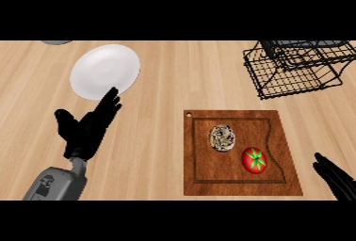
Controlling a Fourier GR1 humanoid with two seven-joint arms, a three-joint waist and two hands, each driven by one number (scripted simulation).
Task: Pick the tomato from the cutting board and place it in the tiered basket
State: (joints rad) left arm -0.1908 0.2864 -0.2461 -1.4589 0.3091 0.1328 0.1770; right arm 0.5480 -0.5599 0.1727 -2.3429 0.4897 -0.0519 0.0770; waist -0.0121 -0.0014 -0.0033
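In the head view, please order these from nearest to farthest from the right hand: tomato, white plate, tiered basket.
From the right hand:
1. Tomato, on the cutting board just to its left.
2. Tiered basket, at the far right of the counter.
3. White plate, far left.

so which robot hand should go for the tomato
The right robot hand. It sits open just beside the cutting board, close to the tomato. The left robot hand is open across the counter, near the plate.

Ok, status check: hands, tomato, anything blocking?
Left hand open, resting. Right hand open at the board's right. Tomato on cutting board, speckled object beside it.
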